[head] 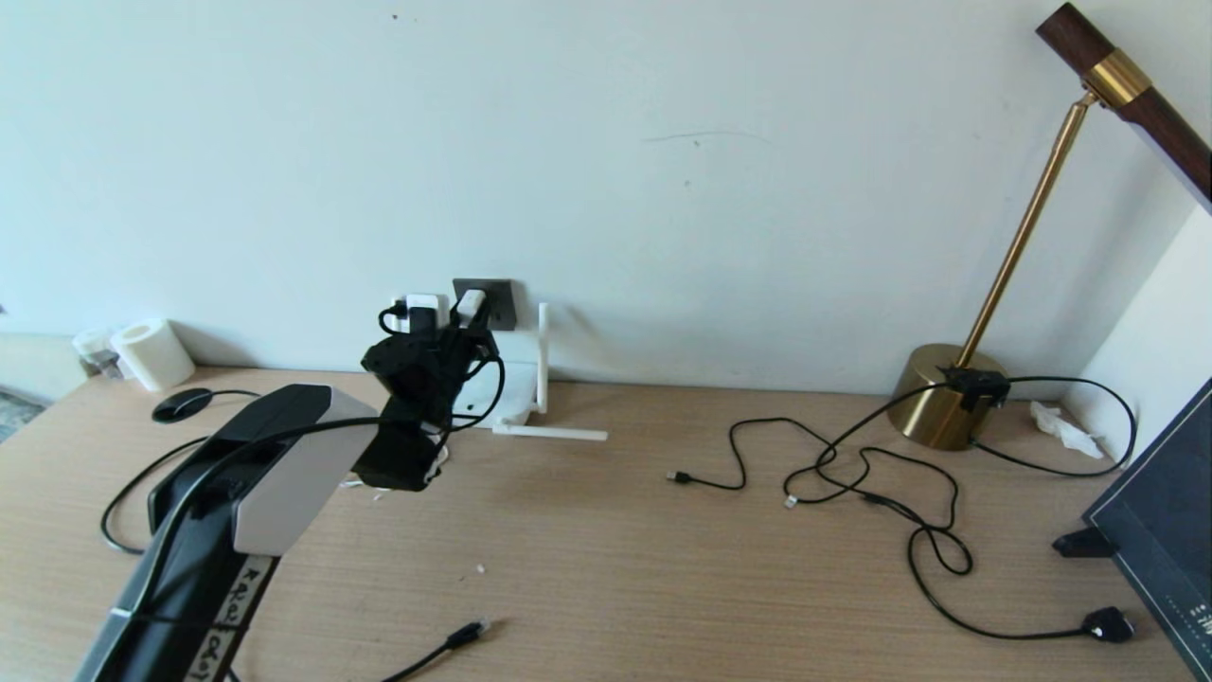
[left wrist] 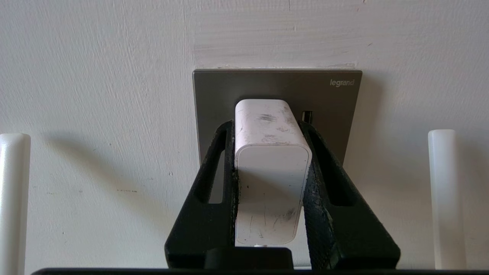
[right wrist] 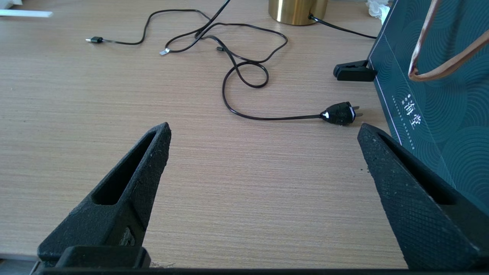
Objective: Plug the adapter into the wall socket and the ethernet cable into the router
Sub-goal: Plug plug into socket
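Observation:
My left gripper [left wrist: 267,124] is shut on the adapter [left wrist: 272,168], a scuffed white block held between the two black fingers [left wrist: 214,183]. The adapter's far end meets the dark grey wall socket [left wrist: 275,88]; its pins are hidden. In the head view the left arm reaches to the wall, with the adapter [head: 471,305] at the wall socket [head: 492,301]. The router is mostly hidden behind the gripper; two of its white antennas [head: 543,355] show. The ethernet cable [head: 464,633] lies at the table's near edge, plug free. My right gripper [right wrist: 263,131] hangs open over bare table.
A white router antenna stands just left of the socket. Thin black cables [head: 852,464] sprawl mid-right, ending in a two-pin plug [head: 1108,625]. A brass lamp [head: 937,407] and dark teal bag [head: 1165,511] stand right; a paper roll [head: 151,352] and black mouse [head: 182,403] left.

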